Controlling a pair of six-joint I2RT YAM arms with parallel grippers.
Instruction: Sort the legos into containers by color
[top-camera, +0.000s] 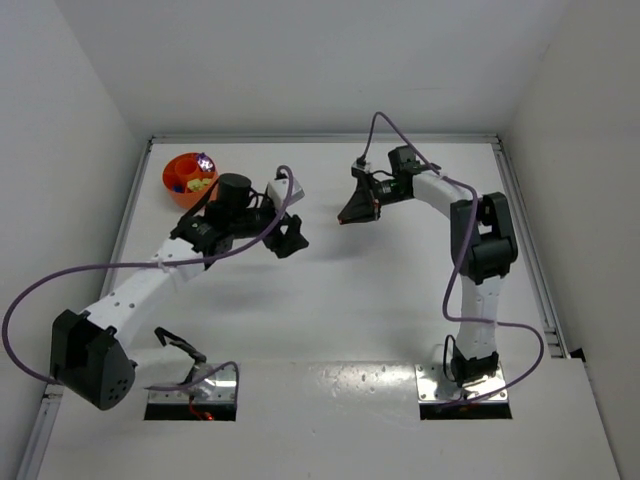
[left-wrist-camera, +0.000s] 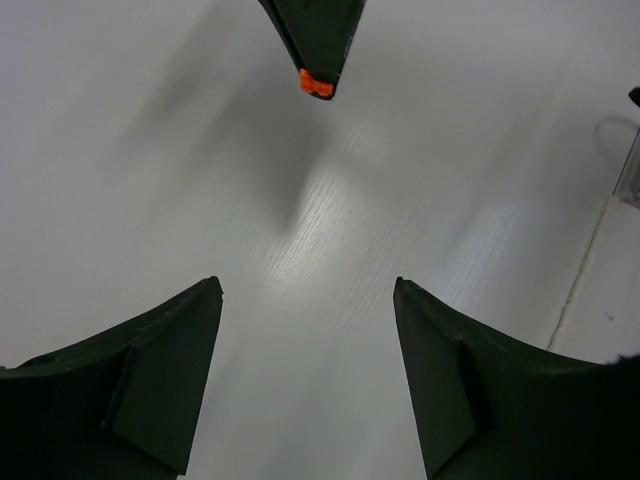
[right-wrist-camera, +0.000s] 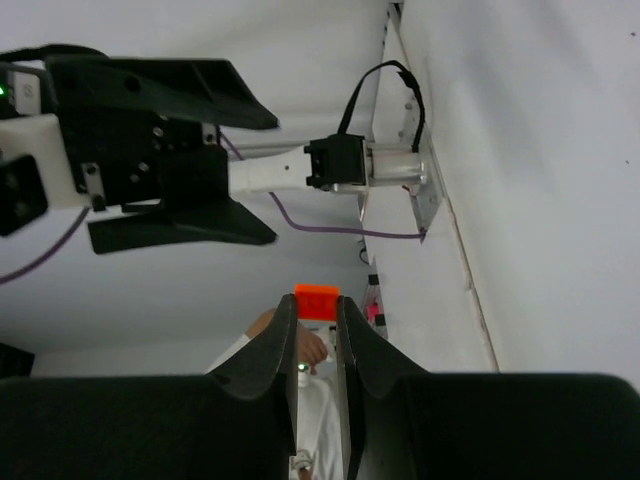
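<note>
The right jaws are clamped on an orange lego (right-wrist-camera: 316, 300), pinched at their very tips and held above the worktop (top-camera: 380, 300) toward its far middle. The left jaws stand wide apart with nothing between them. They face the right ones across a short gap, and the left wrist view shows the brick straight ahead. The orange bowl (top-camera: 170, 172) sits in the far left corner, just beyond the left arm (top-camera: 150, 285) — a few coloured legos (top-camera: 195, 184) lie inside.
</note>
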